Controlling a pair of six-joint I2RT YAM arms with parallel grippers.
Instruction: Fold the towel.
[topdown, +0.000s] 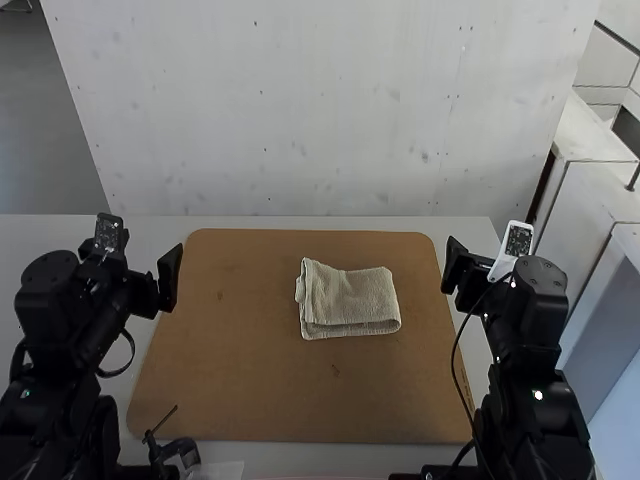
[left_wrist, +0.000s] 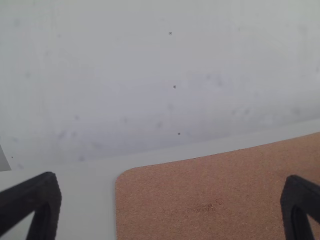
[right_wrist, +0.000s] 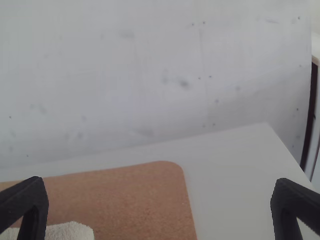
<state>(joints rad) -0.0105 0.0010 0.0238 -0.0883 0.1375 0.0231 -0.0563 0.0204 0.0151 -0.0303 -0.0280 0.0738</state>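
The beige towel (topdown: 348, 298) lies folded into a small, roughly rectangular bundle on the brown board, right of its middle, with layered edges along its near side. My left gripper (topdown: 150, 262) is held above the board's left edge, well apart from the towel. My right gripper (topdown: 470, 262) is over the board's right edge, also not touching it. In the left wrist view the left gripper (left_wrist: 170, 207) has its black fingers wide open with nothing between them. The right gripper (right_wrist: 160, 207) is likewise wide open in its wrist view, where part of the towel (right_wrist: 67, 231) shows beside one finger.
The brown board (topdown: 240, 350) lies on a pale table (topdown: 270, 222) that ends at a whitish upright wall. A small black device with a thin rod (topdown: 172, 448) is at the board's near left edge. A dark cable hangs by the right arm.
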